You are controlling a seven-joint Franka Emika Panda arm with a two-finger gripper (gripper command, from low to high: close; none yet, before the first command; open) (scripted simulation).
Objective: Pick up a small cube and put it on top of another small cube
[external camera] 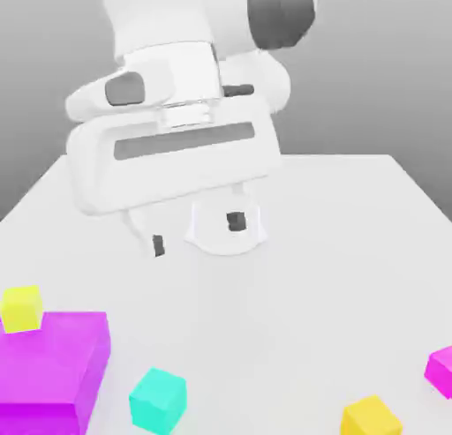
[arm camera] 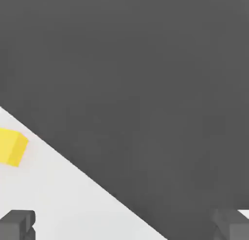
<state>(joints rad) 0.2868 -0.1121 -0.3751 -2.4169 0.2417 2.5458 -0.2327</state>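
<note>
The gripper [external camera: 196,233] hangs above the middle of the white table [external camera: 353,248], its fingers [external camera: 157,245] spread wide and empty. The teal cube [external camera: 159,401] sits on the table near the front edge, just beside the big magenta block [external camera: 53,371], which carries a yellow cube [external camera: 22,308]

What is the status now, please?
Hand open, holding nothing, above the table. Teal cube on the table, untouched. Big magenta block beside it.
</note>
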